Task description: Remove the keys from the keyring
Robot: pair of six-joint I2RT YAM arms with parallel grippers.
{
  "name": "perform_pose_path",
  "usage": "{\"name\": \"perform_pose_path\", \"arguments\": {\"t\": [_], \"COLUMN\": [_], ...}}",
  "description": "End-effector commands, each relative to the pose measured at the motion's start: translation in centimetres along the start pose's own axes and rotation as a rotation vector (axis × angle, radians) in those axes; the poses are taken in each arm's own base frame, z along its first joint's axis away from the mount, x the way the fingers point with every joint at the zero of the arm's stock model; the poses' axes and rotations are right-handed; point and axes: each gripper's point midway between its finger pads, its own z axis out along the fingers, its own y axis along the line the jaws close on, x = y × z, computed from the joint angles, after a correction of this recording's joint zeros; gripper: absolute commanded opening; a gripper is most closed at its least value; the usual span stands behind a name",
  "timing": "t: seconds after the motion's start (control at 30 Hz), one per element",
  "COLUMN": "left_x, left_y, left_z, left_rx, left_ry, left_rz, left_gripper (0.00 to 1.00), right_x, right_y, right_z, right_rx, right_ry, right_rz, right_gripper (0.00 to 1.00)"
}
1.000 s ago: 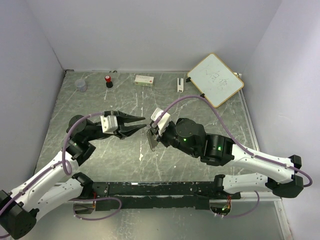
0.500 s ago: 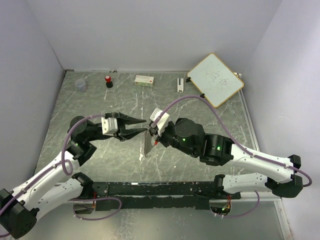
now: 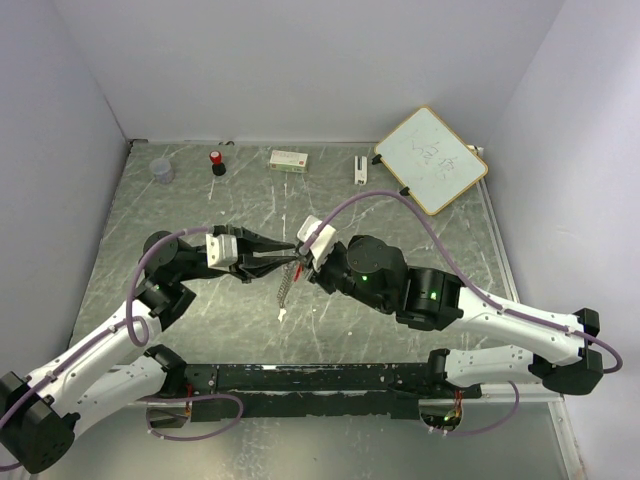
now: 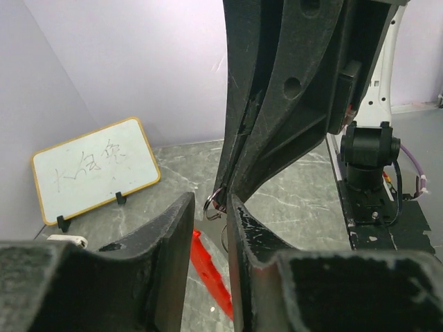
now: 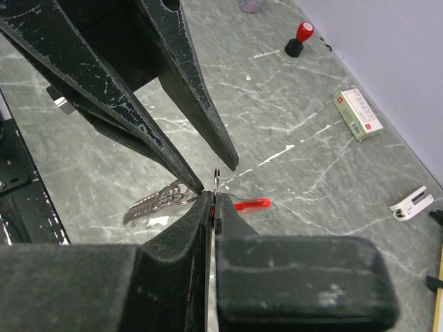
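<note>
L hand (image 3: 288,252) beside R hand (image 3: 302,264), fingers parted, one tip at keyring (image 5: 216,181). R hand clamps keyring; keys (image 3: 286,291) dangle below, shifted left, over worktop (image 3: 200,200).

The grey marbled worktop (image 3: 200,200) carries a row along its far edge: a clear cup (image 3: 161,171) at ten o'clock, a red-knobbed stamp (image 3: 217,162) at eleven, a small box (image 3: 288,158) at twelve, and a white clip (image 3: 360,168) and a whiteboard (image 3: 431,159) toward one.
</note>
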Motion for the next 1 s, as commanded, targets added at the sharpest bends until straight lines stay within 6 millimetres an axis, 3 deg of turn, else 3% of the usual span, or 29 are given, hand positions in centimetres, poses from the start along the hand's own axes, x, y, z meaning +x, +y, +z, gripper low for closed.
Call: {"name": "perform_pose_path", "arguments": {"t": [0.0,0.2,0.67,0.97], "left_x": [-0.5,-0.7,0.5,1.3], "left_y": [0.0,0.2,0.1,-0.4], "left_z": [0.1,0.2,0.2,0.4], "left_rx": [-0.004,-0.006,-0.002,0.034], "left_ry": [-0.022,-0.023,0.011,0.025], "left_rz": [0.031,0.037,0.025,0.006], "left_gripper": [0.33,0.25,0.26,0.14], "right_x": [-1.5,-1.6,-1.7,-1.9], "right_y": [0.3,0.6,0.6,0.8], "right_z": [-0.1,-0.1,-0.3,-0.2], "right_rx": [-0.023,-0.036,-0.041,-0.047], "right_ry": [-0.049,-0.051,-0.055,-0.062], "right_rz": [0.019,0.020,0.018,0.018], "right_gripper": [0.00,0.00,0.00,0.00]}}
